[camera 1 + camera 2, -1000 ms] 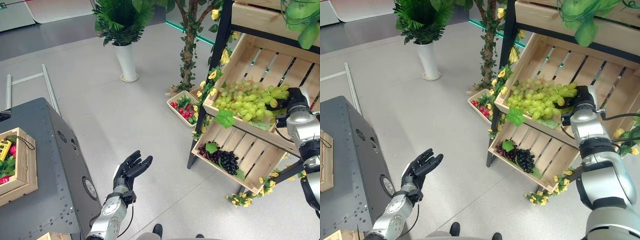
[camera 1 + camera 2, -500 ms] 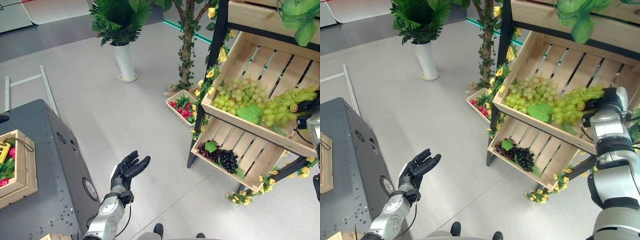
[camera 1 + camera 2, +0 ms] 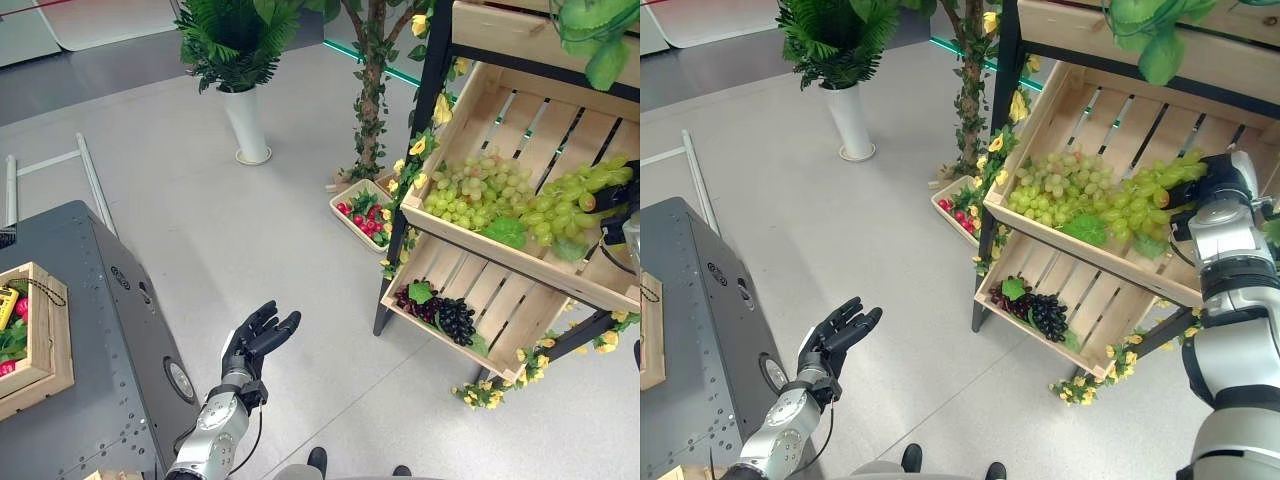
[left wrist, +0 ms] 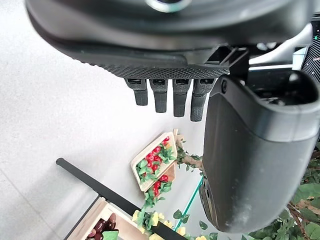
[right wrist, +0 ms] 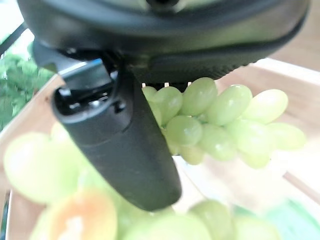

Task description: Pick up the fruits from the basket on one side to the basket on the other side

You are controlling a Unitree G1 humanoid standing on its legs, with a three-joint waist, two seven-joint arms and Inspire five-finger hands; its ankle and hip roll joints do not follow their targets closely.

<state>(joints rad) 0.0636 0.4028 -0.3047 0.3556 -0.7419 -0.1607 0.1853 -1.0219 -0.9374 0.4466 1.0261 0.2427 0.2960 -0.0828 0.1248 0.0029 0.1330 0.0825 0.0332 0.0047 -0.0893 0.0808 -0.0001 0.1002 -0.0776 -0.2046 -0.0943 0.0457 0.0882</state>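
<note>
A potted fern in a tall white vase (image 3: 249,122) stands on the pale grey floor (image 3: 250,250) at the far side — just right of it rises an ivy-wrapped tree trunk (image 3: 374,95) dotted with green leaves. A grey metal cabinet (image 3: 100,340) sits at near left, a white rail (image 3: 92,180) lying on the floor beyond it.

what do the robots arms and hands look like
Both arms are silver-grey metal with rounded segments and dark bands at the joints. Each ends in a dark, near-black hand: the left hand has slim segmented fingers and a broad smooth thumb, with a textured palm edge. The right hand is equally dark, its thumb bulky and glossy.
</note>
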